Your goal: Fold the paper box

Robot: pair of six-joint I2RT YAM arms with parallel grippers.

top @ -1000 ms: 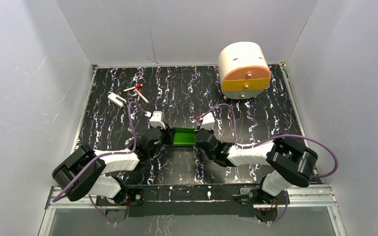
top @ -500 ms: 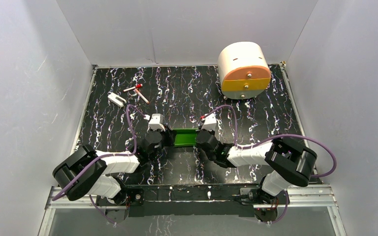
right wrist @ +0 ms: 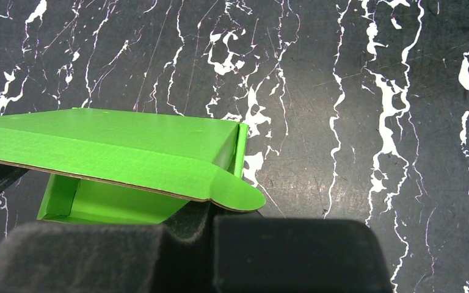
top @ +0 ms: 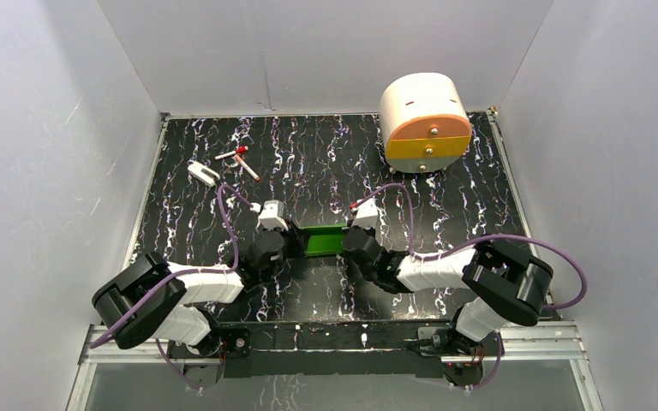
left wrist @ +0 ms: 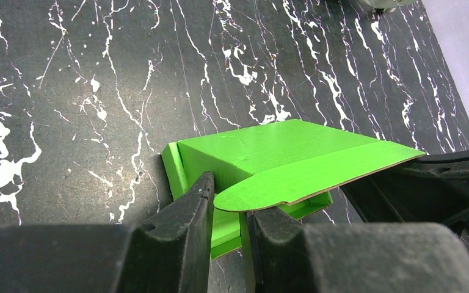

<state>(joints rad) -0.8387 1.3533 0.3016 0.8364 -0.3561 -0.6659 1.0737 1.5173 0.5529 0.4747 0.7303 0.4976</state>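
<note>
Nothing can be read in any view: no legible text, label, brand, number or sign. The box shows only plain green card on its visible faces.

Robot lab cell: plain white panel walls, black marbled tabletop, aluminium mounting rail

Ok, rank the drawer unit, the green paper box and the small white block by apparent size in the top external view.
1. drawer unit, clearly largest
2. paper box
3. white block, smallest, though not far behind the visible part of the box
</note>
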